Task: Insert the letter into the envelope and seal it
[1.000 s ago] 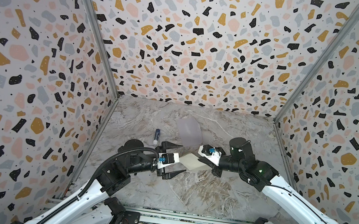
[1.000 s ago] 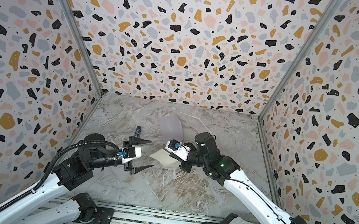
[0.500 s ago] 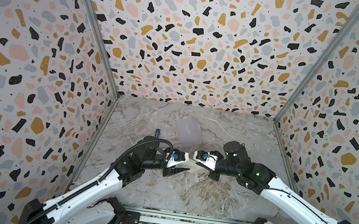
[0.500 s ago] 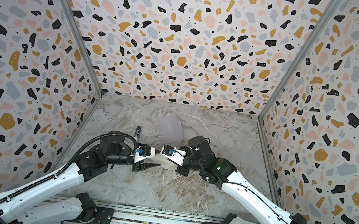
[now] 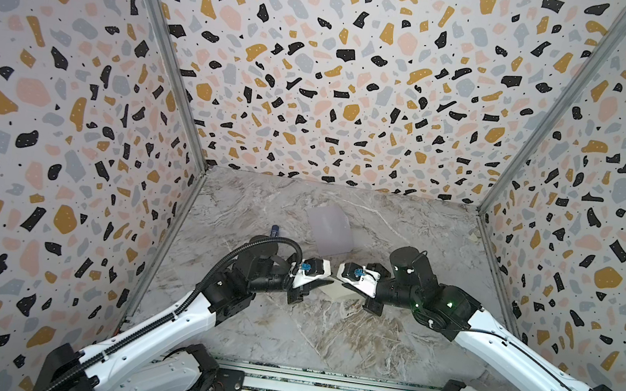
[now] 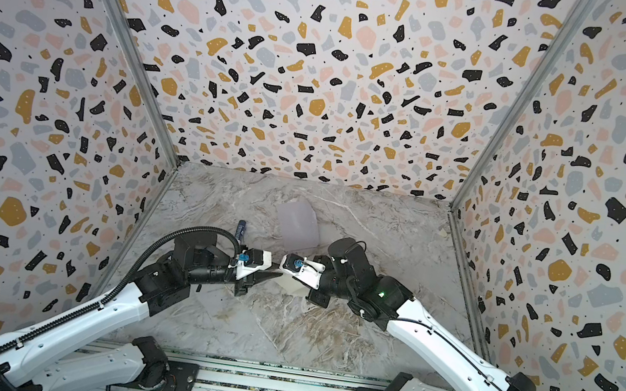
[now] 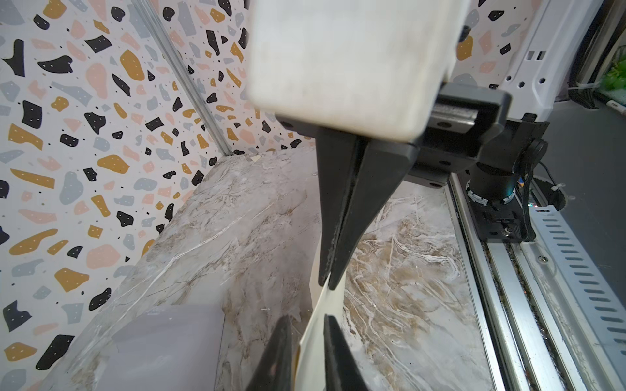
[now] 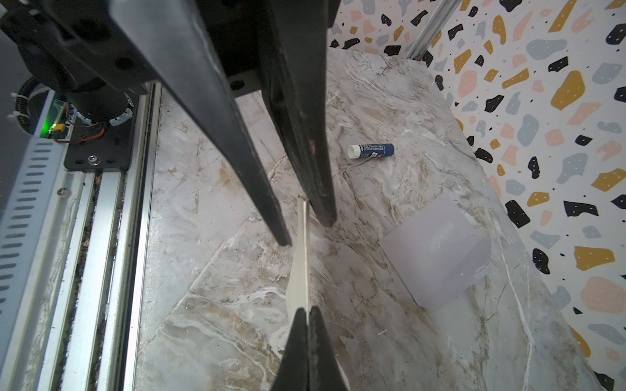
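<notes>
While right pincer (image 8: 307, 313) clamps letter (image 8: 299, 270) | left pincer (image 7: 306, 321) straddles opposite edge

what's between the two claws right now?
The letter, edge-on: pinched in the right claw, its other end between the jaws of the left claw. Clearest in the right wrist view.

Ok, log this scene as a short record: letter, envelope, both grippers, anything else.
letter: raised above the table
right gripper: shut on the letter
left gripper: jaws straddle the letter's other end; grip unclear
envelope: flat on the table, apart from the letter
glue stick: lying on the table, untouched
</notes>
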